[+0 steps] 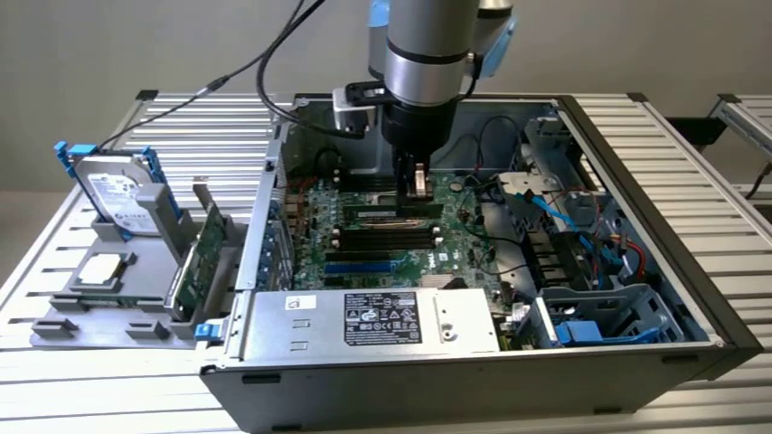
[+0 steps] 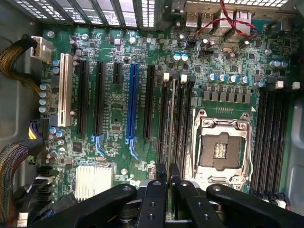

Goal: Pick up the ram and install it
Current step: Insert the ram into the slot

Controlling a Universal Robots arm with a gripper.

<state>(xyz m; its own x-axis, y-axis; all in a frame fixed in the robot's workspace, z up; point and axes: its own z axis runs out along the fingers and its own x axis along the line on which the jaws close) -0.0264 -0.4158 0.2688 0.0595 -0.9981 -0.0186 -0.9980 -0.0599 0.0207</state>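
Nearest to me in the exterior view, the computer case [image 1: 483, 398] is lying open on its side on the slatted table [image 1: 693, 172]. The labelled power supply [image 1: 380, 318] is sitting along its six o'clock wall. Off at nine o'clock from the case, a grey holder [image 1: 72, 333] is carrying a green expansion card [image 1: 199, 253] on edge. Behind that, toward ten o'clock, a hard drive [image 1: 115, 190] is standing upright.

Deeper in, I am looking at the motherboard [image 1: 362, 264] and its row of black memory slots [image 1: 386, 237]. Through the wrist view I am seeing the ram [image 2: 171, 118] edge-on. It is held in the gripper above those slots, between the long expansion slots and the CPU socket [image 2: 221, 147], and not yet in a slot.

The gripper [image 2: 167, 170] is holding the stick, with its black fingers [image 2: 159, 185] drawn nearly together and only a thin gap between them. They are pinching the board. In the exterior view the stick is reaching toward nine o'clock from the fingertips, and the arm is coming down from twelve o'clock.
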